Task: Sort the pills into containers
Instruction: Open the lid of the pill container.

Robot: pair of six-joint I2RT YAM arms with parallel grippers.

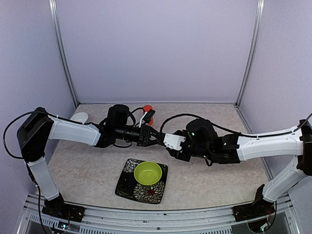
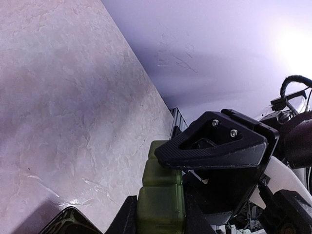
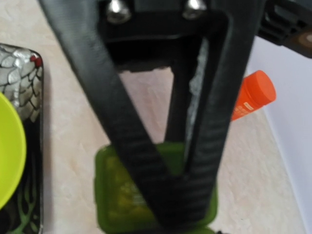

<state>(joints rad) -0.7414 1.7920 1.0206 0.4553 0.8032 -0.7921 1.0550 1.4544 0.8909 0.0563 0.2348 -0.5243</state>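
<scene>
Nearest the arm bases, a black patterned plate lies on the table, on the near side of both claws and just below where they meet. A lime-green bowl sits on the plate.

Over the middle of the table the two arms reach towards each other, tip to tip. The left claw is clenched on the dark green pillbox. In the left wrist view its two black fingers press the pillbox from either side, and the strip of lidded compartments sticks out ahead of them. The right claw comes in from the other side. One of its black fingers, a triangular frame with two screws, lies against the far end of the pillbox. Its second finger is mostly hidden, so I cannot tell whether this claw is clamped on the pillbox or loose. In the right wrist view a black frame crosses the pillbox, with the plate and bowl to the left of it.

Beyond the claws, near the back wall, an orange bottle stands on the table. Far off to the left claw's side, by the back corner, is a small white round thing; I cannot make out what it is.
</scene>
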